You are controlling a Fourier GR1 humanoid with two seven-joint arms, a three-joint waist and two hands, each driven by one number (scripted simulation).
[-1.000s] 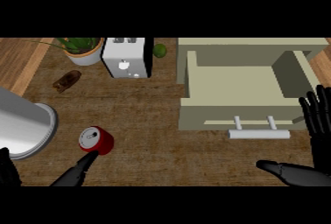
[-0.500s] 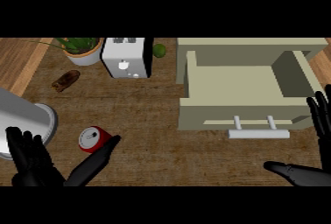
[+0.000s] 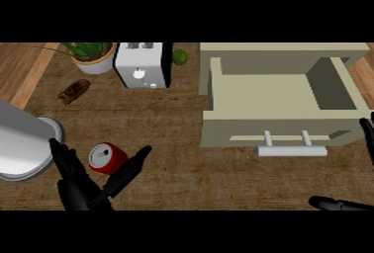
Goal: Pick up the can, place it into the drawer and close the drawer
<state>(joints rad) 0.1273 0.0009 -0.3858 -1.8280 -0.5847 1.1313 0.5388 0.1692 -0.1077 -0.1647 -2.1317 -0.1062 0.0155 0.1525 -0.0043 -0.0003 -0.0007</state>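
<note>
Standing on the grainy wooden counter [image 3: 182,173], the red cylindrical can [image 3: 107,159] sits between the open left hand's [image 3: 82,190] spread fingers.

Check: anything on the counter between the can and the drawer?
Nothing. In the head view, only bare counter lies between the can and the open drawer.

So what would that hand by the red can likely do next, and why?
Probably curl the left hand round the can. The can stands upright between the thumb and the straight fingers, not yet held, while the drawer stands open, waiting to take it.
</note>
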